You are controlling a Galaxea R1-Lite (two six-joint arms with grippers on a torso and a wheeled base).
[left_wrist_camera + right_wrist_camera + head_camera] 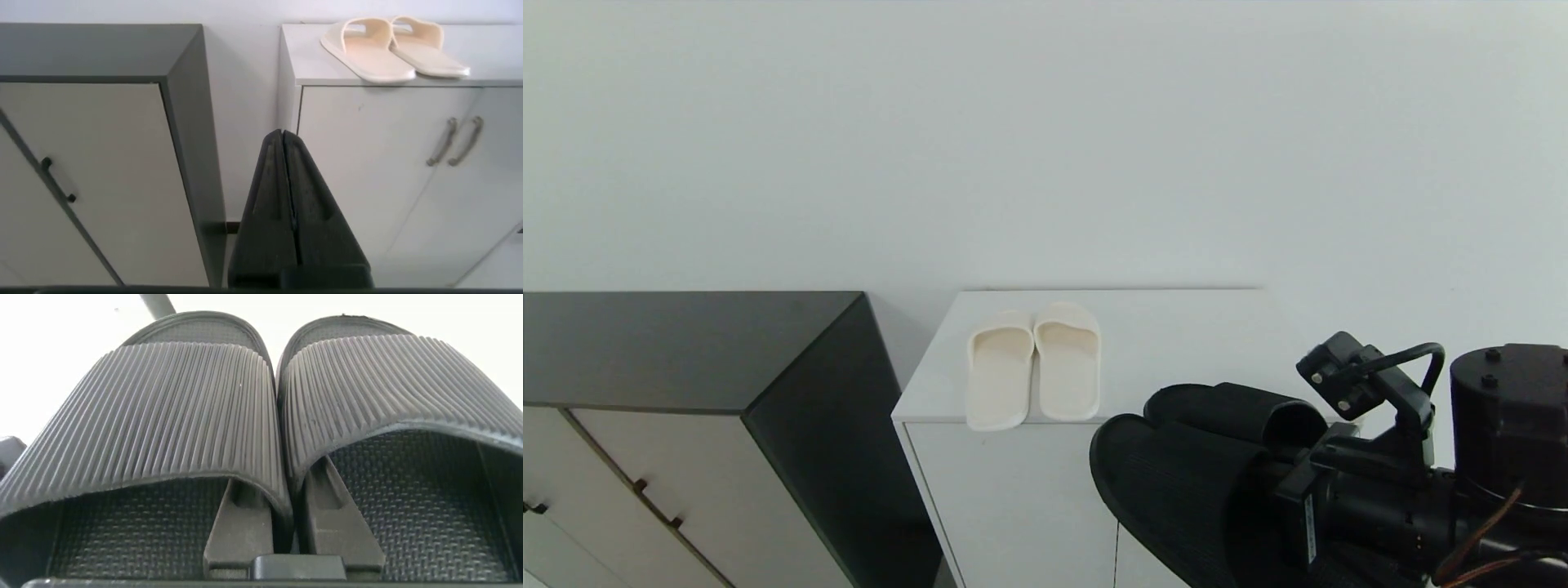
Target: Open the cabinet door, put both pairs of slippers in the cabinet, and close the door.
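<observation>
Straight ahead in the head view, the white cabinet [1013, 490] stood with its door shut and the cream slippers [1033, 367] lay side by side on its top, near the front edge. At about four o'clock from that pair, the right gripper [1298, 490] held the black slippers [1176, 482] in front of the cabinet, well apart from the cream ones. A dark cabinet [686, 351] stood at nine o'clock.

Seen from the left wrist, the left gripper [286, 204] had its jaws pressed flat together with nothing between them. The door handles [458, 143] lay beyond it, apart from its tips.

Seen from the right wrist, the fingers [237, 535] reached in under the straps and pinched the two inner walls of the black slippers together.

Opening the door looked like the step in hand. The left jaws would need to part, hook one handle and pull along the hinge arc, while the right arm kept its pair out of the door's swing.
</observation>
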